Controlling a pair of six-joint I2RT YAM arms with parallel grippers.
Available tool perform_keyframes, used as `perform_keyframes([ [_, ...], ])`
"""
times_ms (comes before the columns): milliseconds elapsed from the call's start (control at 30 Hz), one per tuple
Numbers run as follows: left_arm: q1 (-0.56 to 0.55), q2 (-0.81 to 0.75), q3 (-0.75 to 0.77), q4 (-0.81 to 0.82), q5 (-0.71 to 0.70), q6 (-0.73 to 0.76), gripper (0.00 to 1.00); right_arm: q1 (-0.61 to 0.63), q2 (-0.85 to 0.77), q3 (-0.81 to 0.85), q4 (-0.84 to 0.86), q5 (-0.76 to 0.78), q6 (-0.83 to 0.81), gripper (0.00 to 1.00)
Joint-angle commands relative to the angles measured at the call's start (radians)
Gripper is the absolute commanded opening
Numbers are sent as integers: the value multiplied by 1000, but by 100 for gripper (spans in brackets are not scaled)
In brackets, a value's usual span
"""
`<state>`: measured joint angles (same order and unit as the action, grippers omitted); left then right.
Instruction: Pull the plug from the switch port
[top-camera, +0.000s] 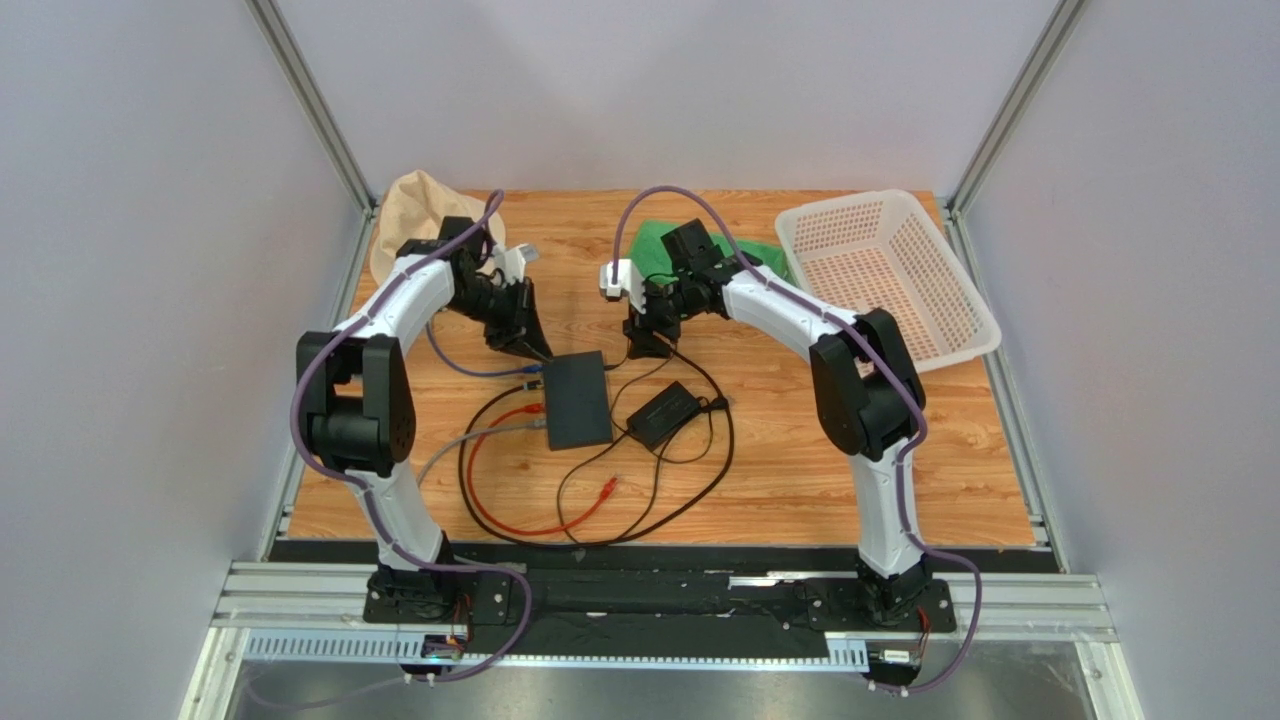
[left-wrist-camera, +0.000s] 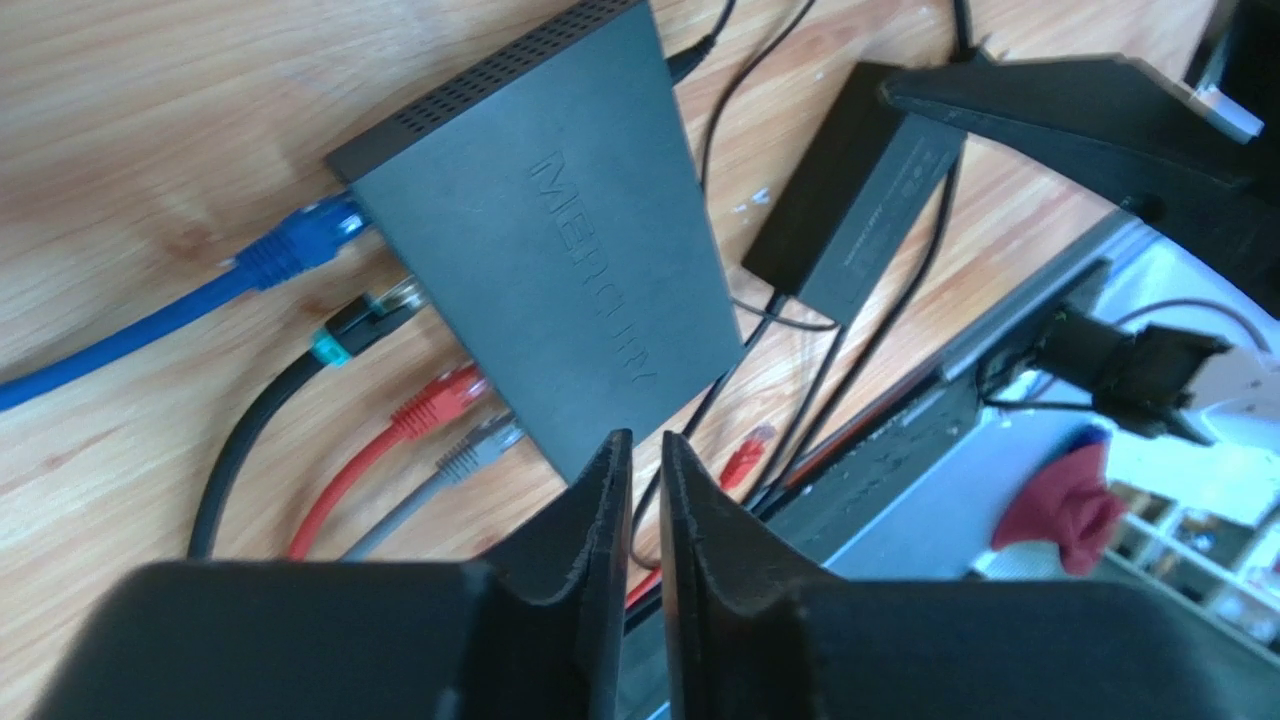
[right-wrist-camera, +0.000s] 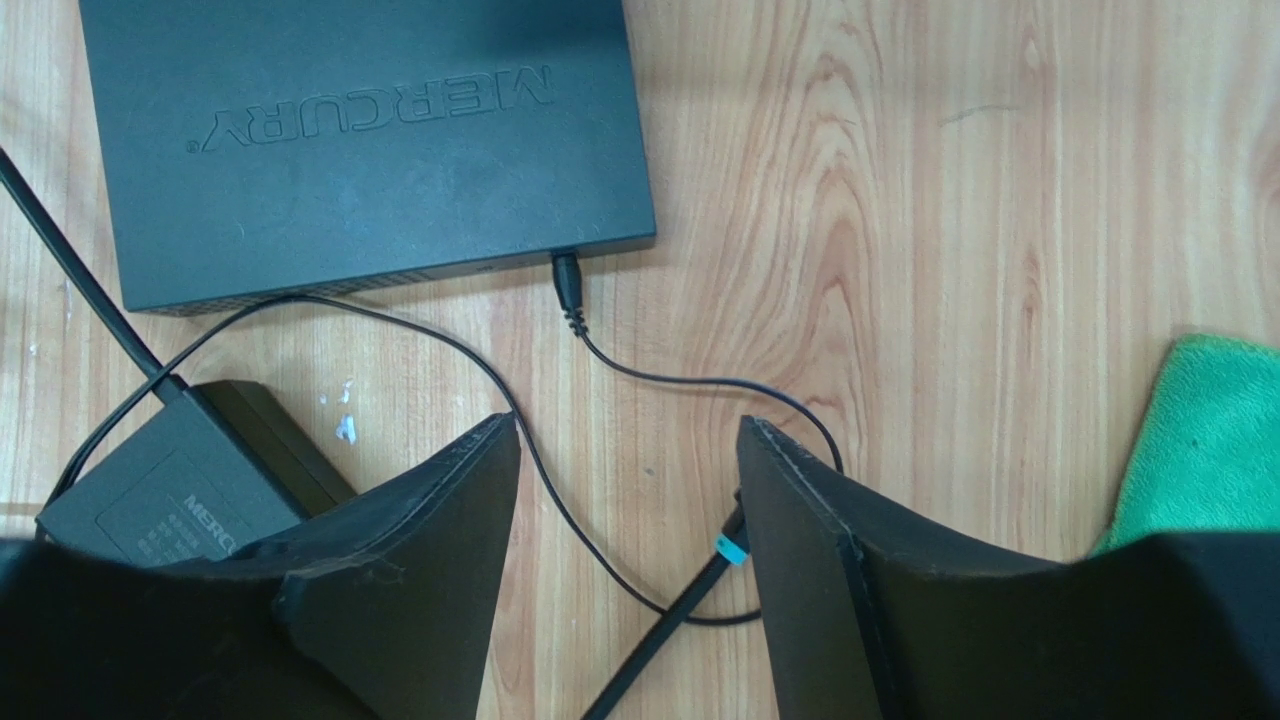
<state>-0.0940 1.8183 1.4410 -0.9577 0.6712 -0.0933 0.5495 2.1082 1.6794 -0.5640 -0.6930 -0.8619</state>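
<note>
So far no plug is held, so the reaching step is judged to be in hand. The switch (top-camera: 577, 401) lies flat near the middle of the bench (top-camera: 842, 480), a little toward the left edge. Its long side runs from the far edge to the near edge.

Four plugs are stuck in the side turned to the left edge: a blue plug (left-wrist-camera: 308, 240), a black plug (left-wrist-camera: 368, 315), a red plug (left-wrist-camera: 443, 402) and a grey plug (left-wrist-camera: 484, 444). All four point toward the left edge. A small power plug (right-wrist-camera: 567, 281) is stuck in the long side facing the right edge.

The left end effector (left-wrist-camera: 643, 450) is held near the plug side, almost closed, with nothing in it. The right end effector (right-wrist-camera: 625, 428) is partly open above the power lead, with nothing gripped.

Which plug is meant cannot be told. Next, one plug must be gripped and pulled straight out the way it points.
</note>
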Motion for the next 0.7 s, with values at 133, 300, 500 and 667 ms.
perform_keyframes([
  [133,-44,139,10,60,61,-62,1,36,24,31,58,64,-34,54],
  [300,-64,219,51,25,-162,-26,0,26,32,52,12,43,-52,52],
  [500,-64,257,68,2,-225,-48,0,58,53,63,4,45,-65,53],
  [667,-82,274,88,-33,-280,-68,0,82,85,94,-4,56,-62,53],
])
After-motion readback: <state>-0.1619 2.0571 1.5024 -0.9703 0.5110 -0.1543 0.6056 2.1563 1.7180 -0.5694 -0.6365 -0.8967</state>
